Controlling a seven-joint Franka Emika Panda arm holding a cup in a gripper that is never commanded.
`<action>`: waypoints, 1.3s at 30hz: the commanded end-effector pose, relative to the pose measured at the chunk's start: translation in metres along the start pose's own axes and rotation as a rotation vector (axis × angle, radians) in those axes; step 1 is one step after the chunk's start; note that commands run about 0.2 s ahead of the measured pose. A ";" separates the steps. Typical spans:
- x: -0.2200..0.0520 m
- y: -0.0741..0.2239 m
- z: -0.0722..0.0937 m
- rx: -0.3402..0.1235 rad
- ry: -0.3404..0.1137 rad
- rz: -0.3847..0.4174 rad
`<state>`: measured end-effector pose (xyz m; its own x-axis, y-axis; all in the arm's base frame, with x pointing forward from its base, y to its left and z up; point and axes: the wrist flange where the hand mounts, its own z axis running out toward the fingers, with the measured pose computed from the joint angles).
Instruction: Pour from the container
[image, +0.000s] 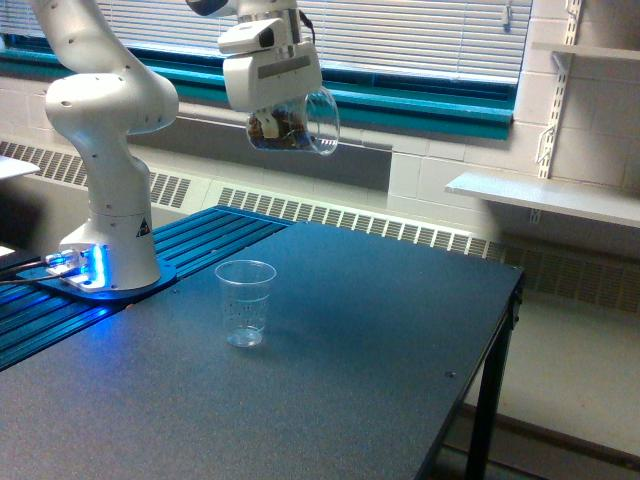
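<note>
Nearest: dark, matte, finely speckled table (350, 380) carrying a clear tapered plastic cup (245, 302), ridged, upright, seemingly empty. Higher and farther back, above and slightly toward the exterior view's right of the cup: white gripper (285, 118) clamped on the container (297, 124), a small rounded clear glass vessel tipped sideways, mouth toward the exterior view's right, brown granular contents settled inside. Behind: white jointed arm base (110, 180), window blinds (420, 35).
</note>
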<state>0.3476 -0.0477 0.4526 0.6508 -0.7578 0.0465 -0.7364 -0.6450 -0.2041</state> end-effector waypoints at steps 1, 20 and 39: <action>-0.001 0.009 0.001 0.001 -0.015 0.033; -0.009 0.031 0.013 -0.001 -0.067 0.119; -0.015 0.057 0.027 -0.012 -0.126 0.194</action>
<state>0.3066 -0.0641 0.4153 0.5467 -0.8320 -0.0945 -0.8308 -0.5248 -0.1853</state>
